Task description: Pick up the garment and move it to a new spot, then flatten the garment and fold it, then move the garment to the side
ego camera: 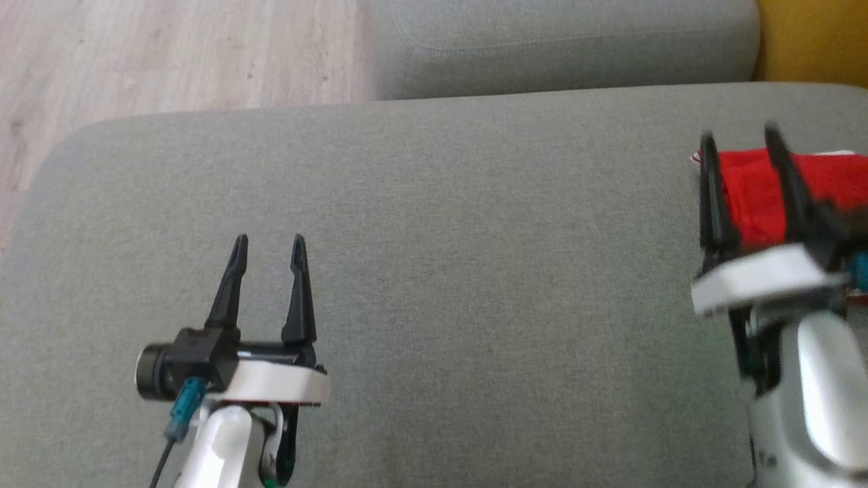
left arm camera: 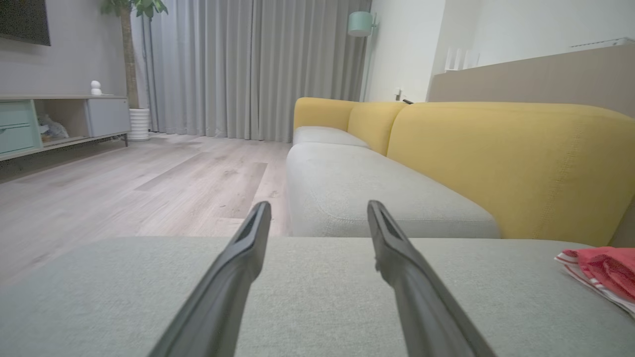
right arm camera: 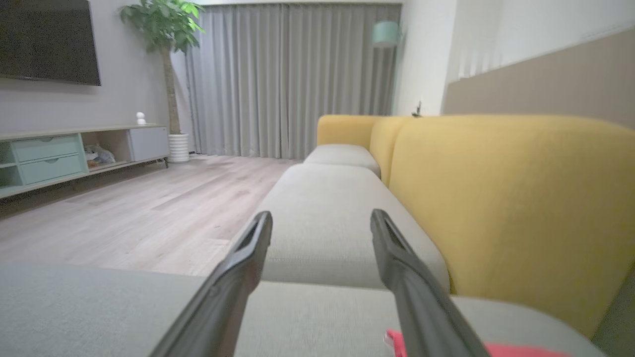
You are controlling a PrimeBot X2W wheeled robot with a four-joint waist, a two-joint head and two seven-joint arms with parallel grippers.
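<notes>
On grey woven cushion: folded red garment | left tool spread, empty | right tool spread, empty, over garment

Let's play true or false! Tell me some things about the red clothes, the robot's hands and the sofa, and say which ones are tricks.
1. The red garment lies on the grey cushion. True.
2. The left gripper is holding the red garment. False: it is open over bare cushion, well apart from the garment.
3. The right gripper has its two fingers spread open. True.
4. The sofa's backrest is blue. False: it is yellow.
5. The floor beside the sofa looks like pale wood. True.
</notes>
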